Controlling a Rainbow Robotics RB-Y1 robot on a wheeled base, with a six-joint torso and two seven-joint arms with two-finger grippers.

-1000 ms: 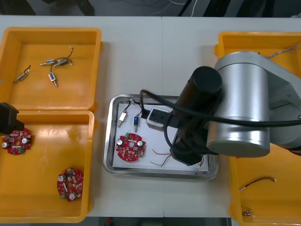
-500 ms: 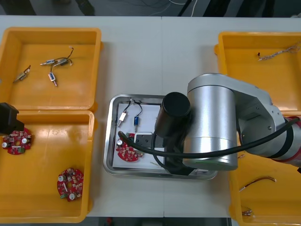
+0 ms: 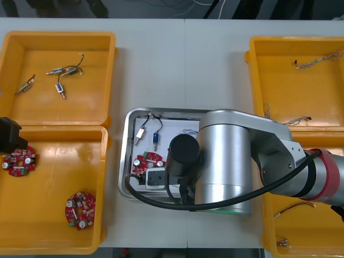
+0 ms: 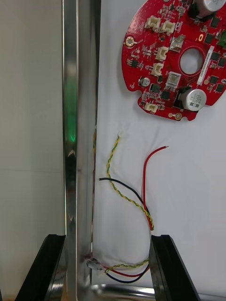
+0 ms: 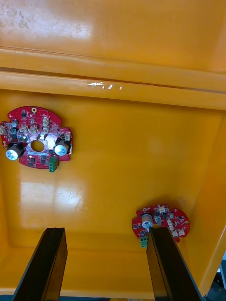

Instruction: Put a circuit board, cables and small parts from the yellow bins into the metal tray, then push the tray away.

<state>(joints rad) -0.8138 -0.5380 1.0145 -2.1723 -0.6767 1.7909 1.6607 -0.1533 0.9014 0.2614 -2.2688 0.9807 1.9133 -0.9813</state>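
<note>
Right pincer, spread, straddles the metal tray wall beside cables.

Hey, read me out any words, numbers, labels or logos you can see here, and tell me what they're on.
No text can be read anywhere.
Tray circuit board, in the metal tray ahead of the open right hand: fine white markings, too small to read.
Bin circuit boards, in the yellow bin under the open left hand: markings too small to read.
</note>
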